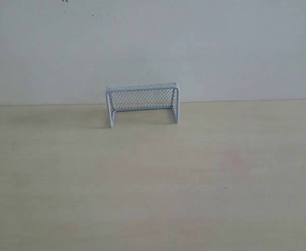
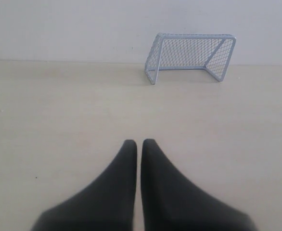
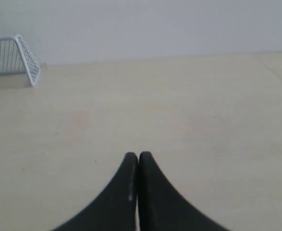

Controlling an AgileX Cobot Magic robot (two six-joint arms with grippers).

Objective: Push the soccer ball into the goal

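The goal, a small pale blue-white frame with grey mesh, stands at the back of the wooden table against the white wall, its mouth facing the front. It also shows in the left wrist view as the goal and, partly cut off, in the right wrist view as the goal. No soccer ball shows in any view. My left gripper is shut with nothing between its black fingers, well short of the goal. My right gripper is shut and empty too. Neither arm appears in the exterior view.
The light wooden table runs back to a plain white wall. A faint reddish stain marks the table to the right of the middle. A seam or table edge shows in the right wrist view.
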